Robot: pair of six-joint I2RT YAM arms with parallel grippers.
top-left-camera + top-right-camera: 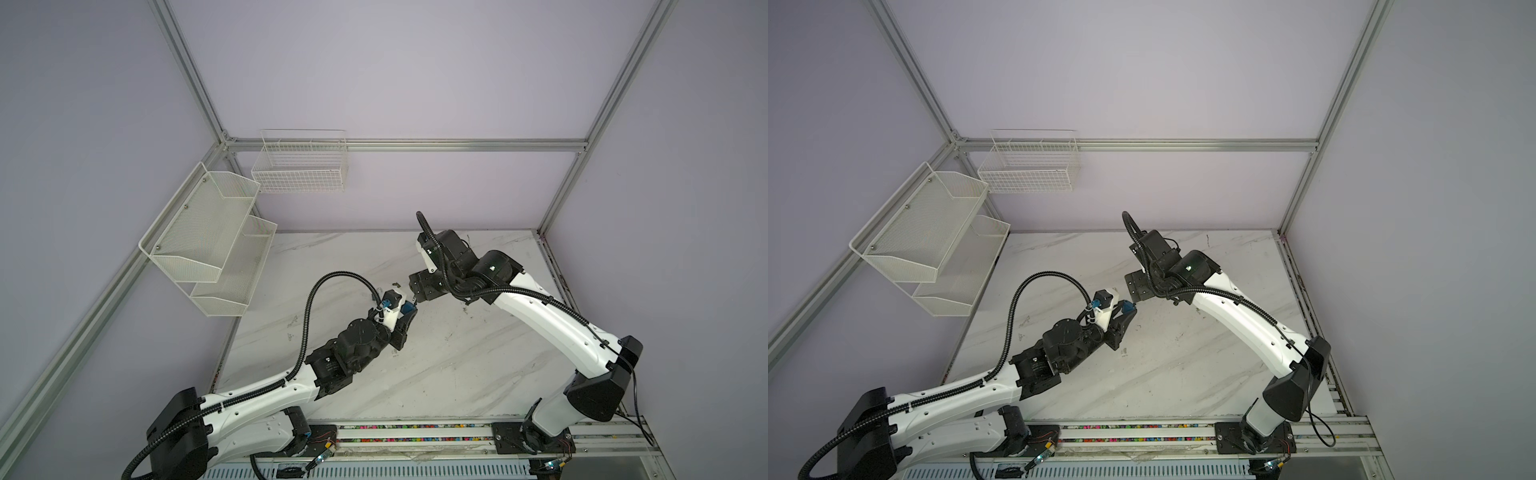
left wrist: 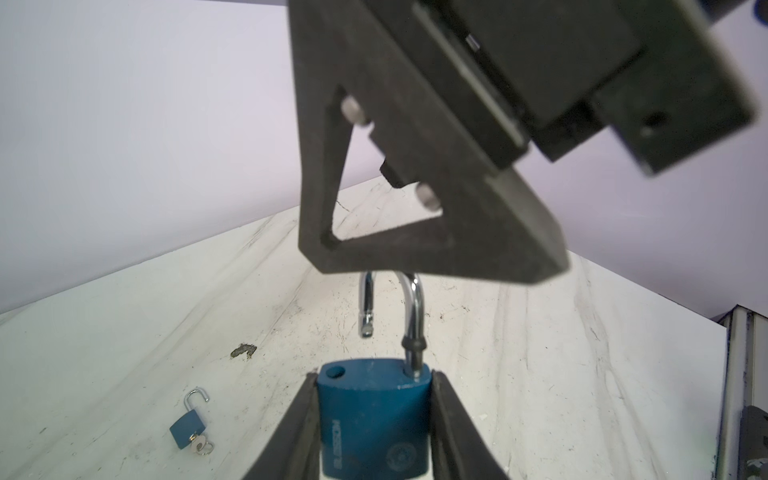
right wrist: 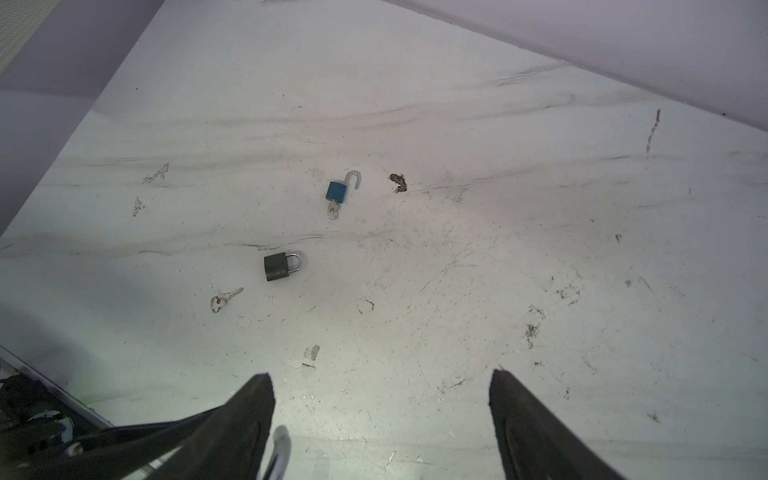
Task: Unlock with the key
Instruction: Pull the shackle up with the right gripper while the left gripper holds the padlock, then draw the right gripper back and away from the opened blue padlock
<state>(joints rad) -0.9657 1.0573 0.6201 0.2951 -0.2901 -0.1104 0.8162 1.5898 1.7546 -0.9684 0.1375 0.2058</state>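
My left gripper (image 2: pixel 374 378) is shut on the body of a blue padlock (image 2: pixel 374 424), held above the table. Its silver shackle (image 2: pixel 411 307) stands open, with one leg out of its hole. Whether a key sits in this lock is hidden. My right gripper (image 3: pixel 380 376) is open with nothing between its fingers. One finger (image 2: pixel 415 187) hangs just past the shackle's top. In both top views the two grippers meet mid-table, at the padlock (image 1: pixel 408 308) (image 1: pixel 1128 307). A loose key (image 3: pixel 224 300) lies beside a shut dark grey padlock (image 3: pixel 277 267).
A small blue padlock (image 3: pixel 337 192) (image 2: pixel 188 428) lies on the marble table (image 3: pixel 540 208) with its shackle open and a key (image 3: pixel 333 210) in it. A brown chip (image 3: pixel 399 183) marks the table nearby. A wire basket (image 1: pixel 299 166) and a mesh shelf (image 1: pixel 208 237) hang on the left walls.
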